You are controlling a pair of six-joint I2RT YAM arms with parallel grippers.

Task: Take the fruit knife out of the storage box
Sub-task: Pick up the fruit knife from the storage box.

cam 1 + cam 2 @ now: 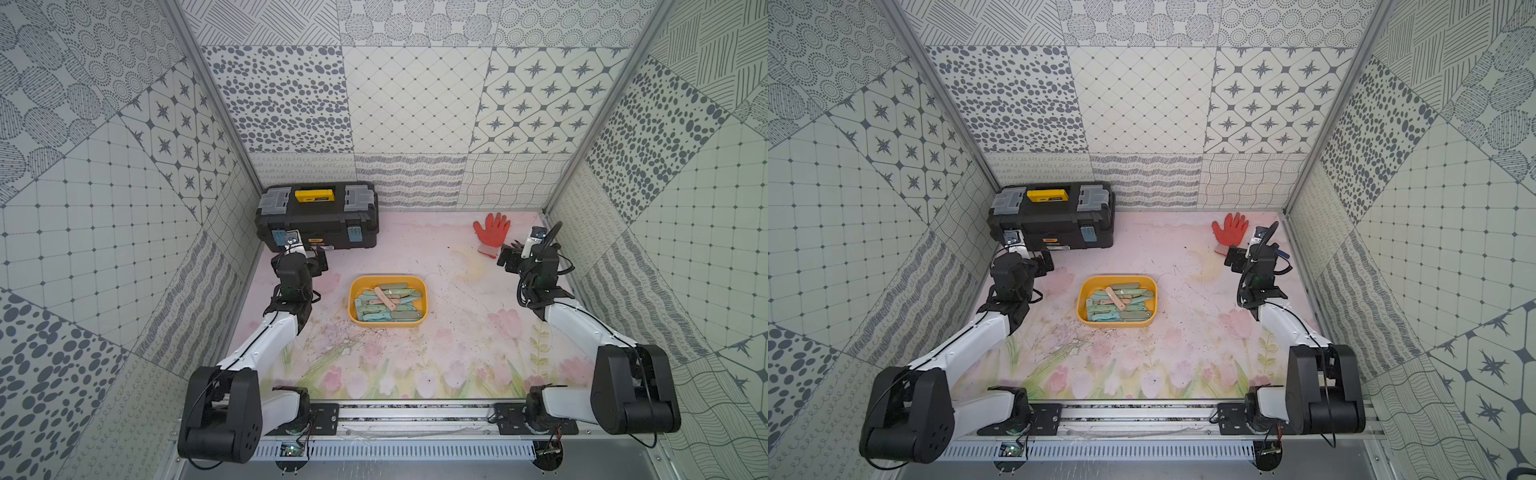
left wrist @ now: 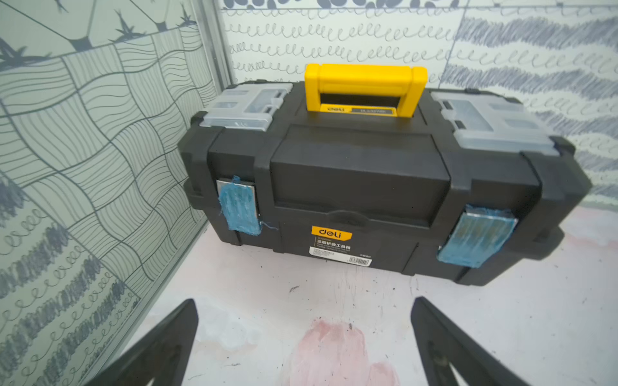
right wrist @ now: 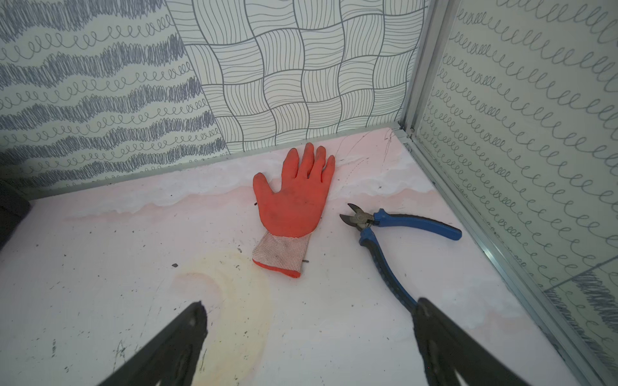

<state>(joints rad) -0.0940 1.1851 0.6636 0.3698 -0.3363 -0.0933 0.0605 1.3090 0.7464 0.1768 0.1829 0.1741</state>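
Floral counter (image 1: pixel 457 340) is mostly bare. The black toolbox (image 1: pixel 318 216) is shut and pushed back to 11 o'clock against the wall, probably just clutter and not the target. The yellow storage box (image 1: pixel 388 323) sits dead centre, lidless, roughly equal reach for both arms, so a top-down pick looks intended. Left tool (image 2: pixel 305 300) is at the tub's 10 o'clock, facing the toolbox, jaws spread wide and empty. Right tool (image 3: pixel 311 302) is at the tub's 2 o'clock, jaws equally wide and empty, pointing at the far right corner. Both are well apart from the tub, so nothing is engaged yet and either must swing inward first. An orange work glove (image 3: pixel 294 200) lies flat at 1 o'clock with blue diagonal cutters (image 3: pixel 368 220) just beside it, handles splayed; distractors, I'd say. Inside the tub is a pile of folded green fruit knives (image 1: pixel 405 316) with one pink fruit knife (image 1: pixel 385 299) lying diagonally on top. It's uppermost, so likely the easiest grab.
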